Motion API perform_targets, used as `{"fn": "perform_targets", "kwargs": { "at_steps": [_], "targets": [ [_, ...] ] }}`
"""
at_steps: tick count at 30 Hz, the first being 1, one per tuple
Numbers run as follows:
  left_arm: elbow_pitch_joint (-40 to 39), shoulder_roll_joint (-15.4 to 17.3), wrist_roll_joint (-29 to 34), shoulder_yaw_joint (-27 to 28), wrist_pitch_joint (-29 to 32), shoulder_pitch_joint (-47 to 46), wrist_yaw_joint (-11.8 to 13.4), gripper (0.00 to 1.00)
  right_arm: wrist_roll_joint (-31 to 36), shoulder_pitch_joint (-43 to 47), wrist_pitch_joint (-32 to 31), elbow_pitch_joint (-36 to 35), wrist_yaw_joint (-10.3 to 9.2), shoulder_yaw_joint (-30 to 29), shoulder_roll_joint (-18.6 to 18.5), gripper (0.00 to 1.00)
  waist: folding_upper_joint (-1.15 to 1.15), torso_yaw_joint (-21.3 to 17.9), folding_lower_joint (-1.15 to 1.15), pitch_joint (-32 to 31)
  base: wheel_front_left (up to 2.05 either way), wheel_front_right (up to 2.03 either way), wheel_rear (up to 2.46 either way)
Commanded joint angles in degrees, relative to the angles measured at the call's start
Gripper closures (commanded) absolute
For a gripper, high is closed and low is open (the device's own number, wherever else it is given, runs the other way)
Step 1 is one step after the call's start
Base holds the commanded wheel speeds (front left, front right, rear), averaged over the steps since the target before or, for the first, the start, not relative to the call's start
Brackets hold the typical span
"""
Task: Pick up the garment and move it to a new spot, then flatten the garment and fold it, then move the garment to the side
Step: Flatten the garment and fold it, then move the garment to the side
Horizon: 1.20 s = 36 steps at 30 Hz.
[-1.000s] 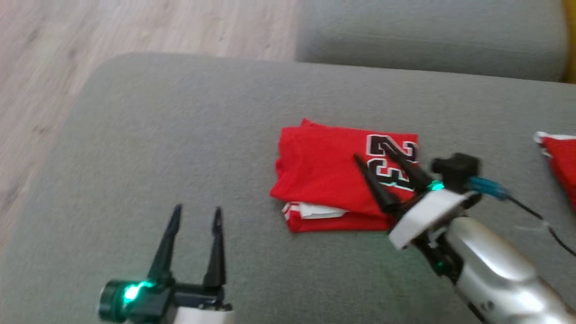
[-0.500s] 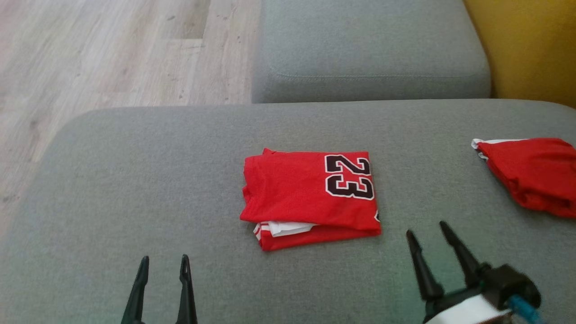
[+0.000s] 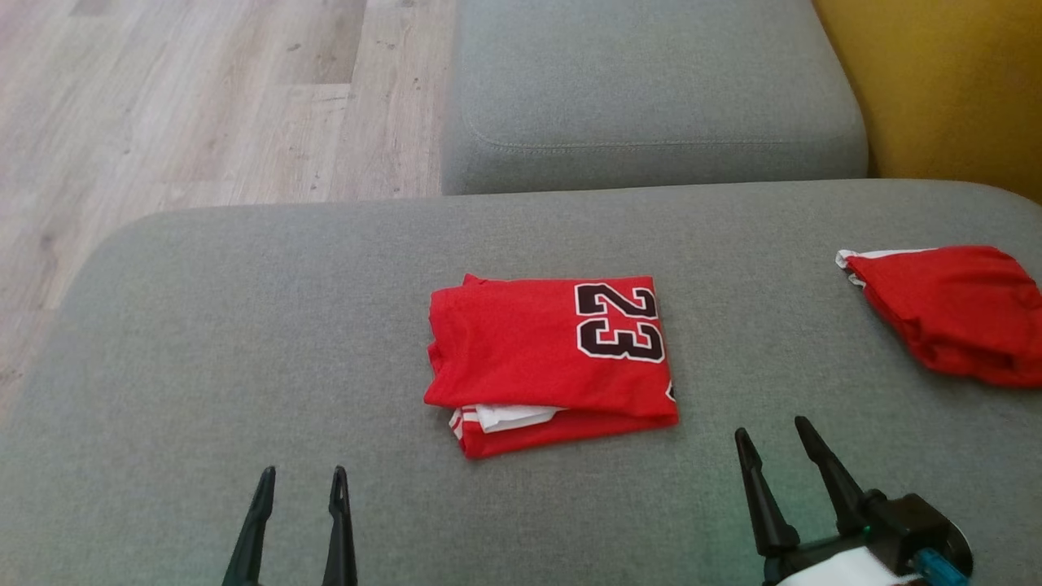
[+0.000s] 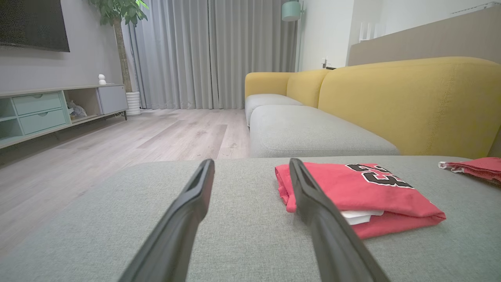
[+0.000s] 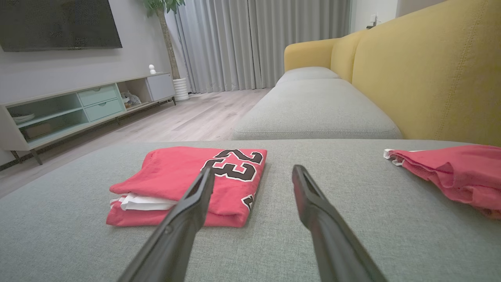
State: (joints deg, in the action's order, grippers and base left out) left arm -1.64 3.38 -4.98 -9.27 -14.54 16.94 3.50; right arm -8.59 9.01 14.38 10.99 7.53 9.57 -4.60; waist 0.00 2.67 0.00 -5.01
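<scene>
Two red garments are counted on the grey cushion (image 3: 244,325): one folded garment (image 3: 553,358), printed with the number 23, and one crumpled red garment (image 3: 952,313) with a white edge. Two grippers are seen, each with two long dark fingers. The left gripper (image 3: 302,472) is held low over the cushion, fingers pointed forward and spread apart with nothing between them; the folded garment is found ahead of it and to its right, apart from its fingertips. The right gripper (image 3: 772,428) is likewise held wide and empty, its fingers leaned slightly leftward in the head view; the folded garment lies ahead and to its left, near but untouched, while the crumpled red garment lies ahead and to its right, well apart. One further seat cushion (image 3: 651,89) and one yellow backrest (image 3: 936,81) are seen beyond both grippers.
</scene>
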Motion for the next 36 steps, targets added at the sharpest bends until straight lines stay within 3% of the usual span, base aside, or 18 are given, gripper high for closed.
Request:
{"fn": "perform_targets", "kwargs": {
  "at_steps": [1,14,26,36],
  "targets": [
    [-1.6,-0.5,0.4,1.9,-0.5,-1.8,0.0,0.0,-0.3,-2.0,0.6,-1.6,-0.04,0.9,-0.2,0.0,0.0,-0.1,0.0,0.1,0.0,0.0,0.0],
    [-1.4,-0.5,0.5,1.4,-0.5,-2.1,0.5,0.0,0.2,-2.2,0.6,-0.7,-0.04,0.1,0.5,0.0,0.0,-0.5,0.0,0.8,0.0,0.0,0.0],
    [-1.4,-0.5,-0.1,-0.1,-0.5,-3.7,1.1,0.0,-0.4,-5.6,0.6,3.1,-0.04,-2.6,1.2,0.0,0.0,1.8,0.0,4.5,0.0,0.0,0.0],
    [-1.4,-0.5,0.4,-3.1,-0.5,-7.6,1.6,0.0,-7.5,-22.4,-0.9,19.7,-0.04,-0.6,1.6,0.0,0.0,4.3,0.0,11.3,0.0,0.0,0.0]
  ]
}}
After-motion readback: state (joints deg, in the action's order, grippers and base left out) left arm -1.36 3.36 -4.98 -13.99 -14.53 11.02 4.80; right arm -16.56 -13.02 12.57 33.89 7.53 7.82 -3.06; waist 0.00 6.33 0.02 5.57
